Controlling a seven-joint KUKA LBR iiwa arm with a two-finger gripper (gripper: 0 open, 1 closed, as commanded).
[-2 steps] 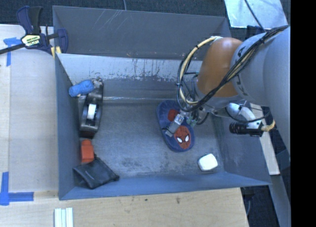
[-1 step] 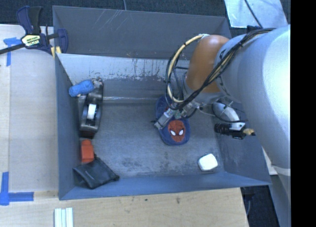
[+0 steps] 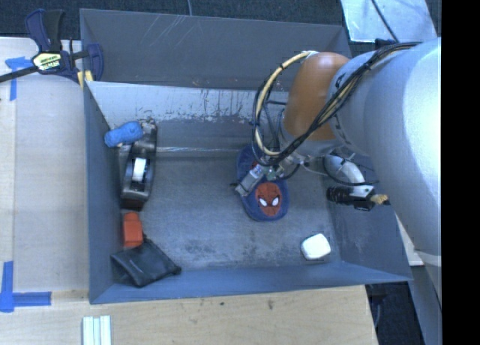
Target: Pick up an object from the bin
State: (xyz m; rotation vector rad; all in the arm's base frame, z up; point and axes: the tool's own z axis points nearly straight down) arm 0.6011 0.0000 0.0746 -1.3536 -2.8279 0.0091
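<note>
Gripper (image 3: 253, 181) low mid-bin, at upper edge of blue Spider-Man pouch (image 3: 270, 202). Easy target, I judge: lies alone, clear of walls. Clenched or released: cannot tell.

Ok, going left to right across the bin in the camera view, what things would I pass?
black tape dispenser → blue Spider-Man toy → small white lump. The other things on the left side are in the same column as the dispenser, so they are left out.
</note>
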